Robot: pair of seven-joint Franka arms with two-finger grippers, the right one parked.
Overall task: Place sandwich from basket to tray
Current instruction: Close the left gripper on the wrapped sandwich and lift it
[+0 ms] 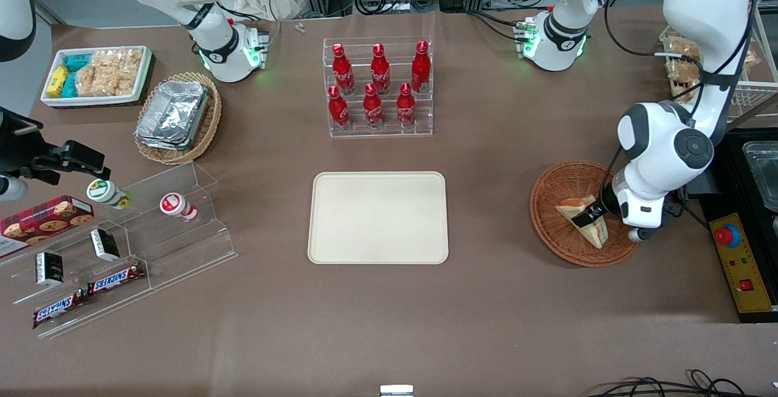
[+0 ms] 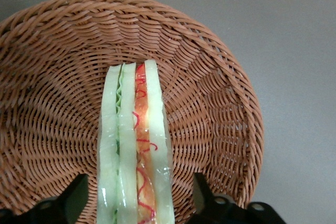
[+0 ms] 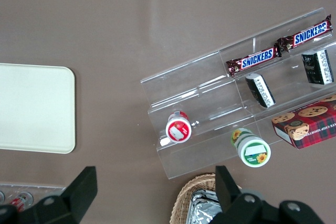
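- The tray (image 1: 378, 217) lies flat at the middle of the tabletop, well apart from the basket and toward the parked arm's end from it.
- The basket (image 1: 550, 202) sits toward the working arm's end, with the sandwich (image 1: 598, 234) inside it, standing on edge with its layered face up.
- The left arm's gripper (image 1: 586, 217) is down in the basket; its jaws stand open, one on each bread face, with a gap on both sides.
- The wedge's long axis runs between the jaws, so closing should squeeze across the slices; a gentle grip seems wise.
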